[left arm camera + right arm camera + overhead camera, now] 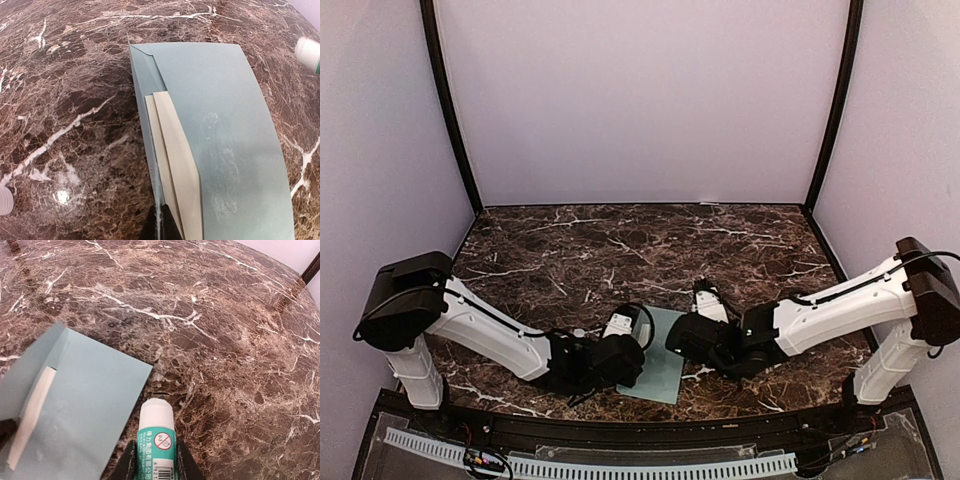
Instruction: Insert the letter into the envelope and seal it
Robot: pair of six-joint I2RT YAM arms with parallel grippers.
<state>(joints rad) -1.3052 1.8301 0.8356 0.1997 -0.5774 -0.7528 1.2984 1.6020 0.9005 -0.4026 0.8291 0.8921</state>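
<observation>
1. The envelope (666,368), pale teal and unmarked, sits by the middle of the counter's (620,240) near edge. A cream strip (175,165) shows along its left side beside a folded flap, and faint smears mark the plain face to the right.
2. The left tool (161,224) is fully closed, its tips pinching the envelope's left edge.
3. The right tool (156,460) is partly open, jaws clamped on a green-and-white glue stick (156,432). The stick's white end is just beside the envelope's right edge; I cannot tell whether it touches.
</observation>
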